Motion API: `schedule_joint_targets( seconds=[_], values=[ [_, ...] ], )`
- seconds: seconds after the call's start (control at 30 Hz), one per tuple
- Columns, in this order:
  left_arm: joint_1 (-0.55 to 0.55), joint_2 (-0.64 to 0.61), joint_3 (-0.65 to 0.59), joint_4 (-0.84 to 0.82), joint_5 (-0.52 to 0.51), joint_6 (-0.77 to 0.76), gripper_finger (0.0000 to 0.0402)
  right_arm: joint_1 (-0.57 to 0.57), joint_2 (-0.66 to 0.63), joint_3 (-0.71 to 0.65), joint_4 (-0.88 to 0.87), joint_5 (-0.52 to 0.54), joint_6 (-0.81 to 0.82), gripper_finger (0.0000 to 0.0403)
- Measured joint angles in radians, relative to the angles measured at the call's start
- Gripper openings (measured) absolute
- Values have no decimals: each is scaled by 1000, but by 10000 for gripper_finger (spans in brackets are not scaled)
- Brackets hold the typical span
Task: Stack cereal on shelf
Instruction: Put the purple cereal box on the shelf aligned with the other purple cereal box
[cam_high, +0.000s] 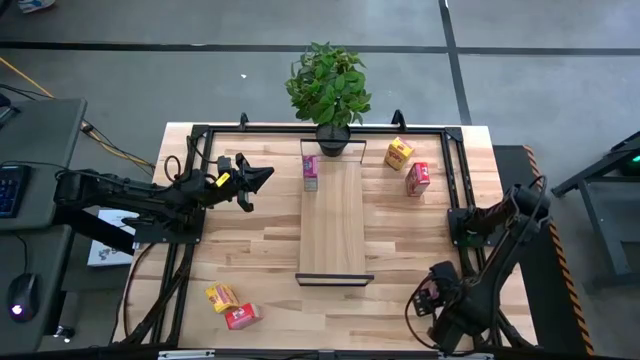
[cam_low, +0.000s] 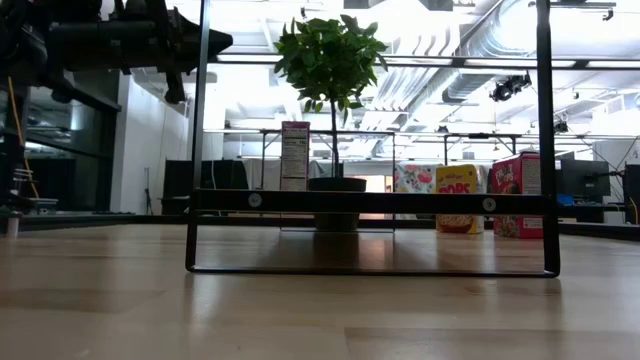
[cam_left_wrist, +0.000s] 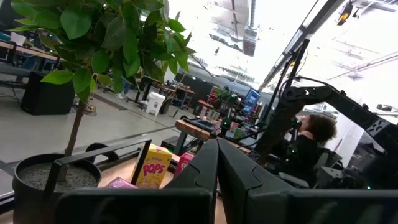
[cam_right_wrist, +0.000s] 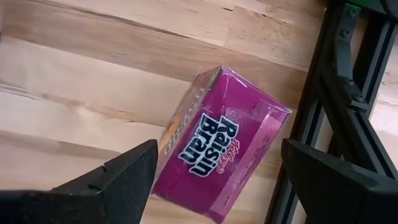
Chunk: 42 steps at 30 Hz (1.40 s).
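Black jointed arms (cam_high: 130, 195), yellow wrist label (cam_high: 222, 180)

One cereal box (cam_high: 311, 171) stands on the shelf (cam_high: 332, 230).

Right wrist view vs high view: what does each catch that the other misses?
Only the right wrist view: a magenta Raisin Bran box lying on the tabletop between the right gripper's open fingers. From above, the arm hides that box.

Only the high view: the shelf with one pink box standing at its far end, the plant, four loose boxes, and the left gripper, shut, held left of the shelf.

Both: the wood tabletop and the right gripper at the near right corner.
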Motion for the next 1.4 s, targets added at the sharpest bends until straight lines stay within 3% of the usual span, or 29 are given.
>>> schedule_joint_targets(
  seconds=[0.53,1.07,1.3,1.4],
  values=[
    [0,0,0,-3,0,0,0,-19,54,0,-30,6,-10,323],
    [0,0,0,-3,0,-1,0,-19,45,5,-15,-34,-114,153],
    [0,0,0,-3,0,-1,0,-19,-55,128,-116,60,-217,134],
    [0,0,0,-3,0,0,0,-19,-113,191,-137,234,-244,134]
  ],
)
